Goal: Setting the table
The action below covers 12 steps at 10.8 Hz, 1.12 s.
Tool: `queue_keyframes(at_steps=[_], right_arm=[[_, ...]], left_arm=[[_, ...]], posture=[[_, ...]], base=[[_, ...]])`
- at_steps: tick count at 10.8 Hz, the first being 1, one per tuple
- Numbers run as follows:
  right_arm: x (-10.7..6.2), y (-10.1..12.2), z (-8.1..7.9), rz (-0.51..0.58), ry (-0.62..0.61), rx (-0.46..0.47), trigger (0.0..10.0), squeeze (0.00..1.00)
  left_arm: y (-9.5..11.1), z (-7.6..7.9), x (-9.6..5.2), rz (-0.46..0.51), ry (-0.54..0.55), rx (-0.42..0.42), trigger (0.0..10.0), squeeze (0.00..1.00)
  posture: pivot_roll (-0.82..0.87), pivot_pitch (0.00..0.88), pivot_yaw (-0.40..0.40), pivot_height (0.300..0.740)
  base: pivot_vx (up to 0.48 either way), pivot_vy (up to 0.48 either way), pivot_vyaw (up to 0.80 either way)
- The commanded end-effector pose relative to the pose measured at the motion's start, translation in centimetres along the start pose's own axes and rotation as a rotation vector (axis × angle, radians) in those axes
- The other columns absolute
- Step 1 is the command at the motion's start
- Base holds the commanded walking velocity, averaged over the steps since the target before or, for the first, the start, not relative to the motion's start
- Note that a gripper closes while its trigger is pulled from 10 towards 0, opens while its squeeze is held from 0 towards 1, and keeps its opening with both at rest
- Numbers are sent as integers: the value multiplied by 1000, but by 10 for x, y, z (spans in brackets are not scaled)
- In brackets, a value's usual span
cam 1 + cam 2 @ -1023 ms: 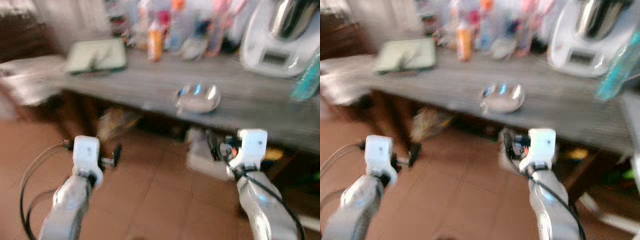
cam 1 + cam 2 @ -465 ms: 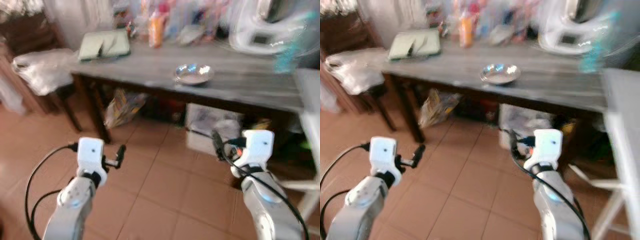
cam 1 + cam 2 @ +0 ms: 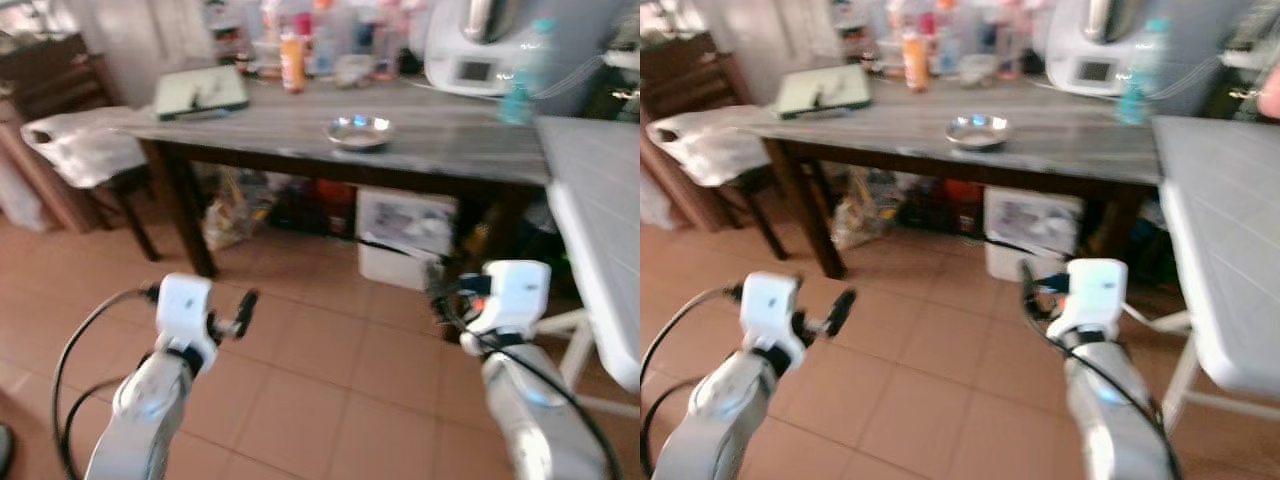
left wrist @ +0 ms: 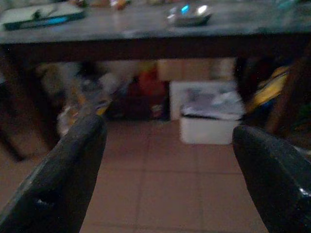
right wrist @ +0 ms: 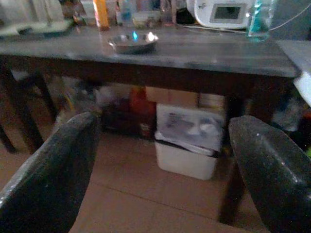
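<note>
Facing the grey table (image 3: 450, 150), both arms raised short of it.
I see left gripper (image 4: 160, 165) and right gripper (image 5: 160, 165) spread, empty; metal bowl (image 3: 358, 131) sits mid-table.

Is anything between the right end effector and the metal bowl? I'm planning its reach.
Nothing visible blocks it. The right end effector, fingers open, points about level toward the bowl, which sits alone near the table's front edge. Open floor lies between; the white bin is under the table, below that line.

Two silver arms end in white boxy wrist housings, with looping black cables and textured black fingers (image 5: 53, 184).
</note>
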State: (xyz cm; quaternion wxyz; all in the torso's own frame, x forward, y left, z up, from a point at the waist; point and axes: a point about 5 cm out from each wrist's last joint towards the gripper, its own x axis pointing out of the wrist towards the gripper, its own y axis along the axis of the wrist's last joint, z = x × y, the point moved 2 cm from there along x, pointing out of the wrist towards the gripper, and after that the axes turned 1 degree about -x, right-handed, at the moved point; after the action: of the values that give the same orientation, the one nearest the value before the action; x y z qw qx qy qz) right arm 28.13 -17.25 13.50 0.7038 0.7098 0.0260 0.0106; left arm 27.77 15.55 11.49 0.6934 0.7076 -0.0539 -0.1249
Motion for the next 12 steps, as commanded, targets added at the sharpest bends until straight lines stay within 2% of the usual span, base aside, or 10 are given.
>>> queue_keyframes(at_steps=[1,2,5,12], right_arm=[[2,6,-6,22,16,5,10000,0],[2,6,-6,20,17,4,10000,0],[2,5,-5,14,15,5,10000,0],[4,7,-6,22,17,1,10000,0]], left_arm=[[-1,-2,-3,-3,-2,3,10000,0],[-1,0,-3,3,-14,-7,10000,0],[-2,2,-3,4,-33,-13,10000,0],[-3,3,-2,7,-36,-25,10000,0]], posture=[[5,46,24,740],[4,45,24,740],[0,45,25,740],[-1,40,23,740]], base=[[0,0,0],[0,0,0],[0,0,-560],[0,-374,-60]])
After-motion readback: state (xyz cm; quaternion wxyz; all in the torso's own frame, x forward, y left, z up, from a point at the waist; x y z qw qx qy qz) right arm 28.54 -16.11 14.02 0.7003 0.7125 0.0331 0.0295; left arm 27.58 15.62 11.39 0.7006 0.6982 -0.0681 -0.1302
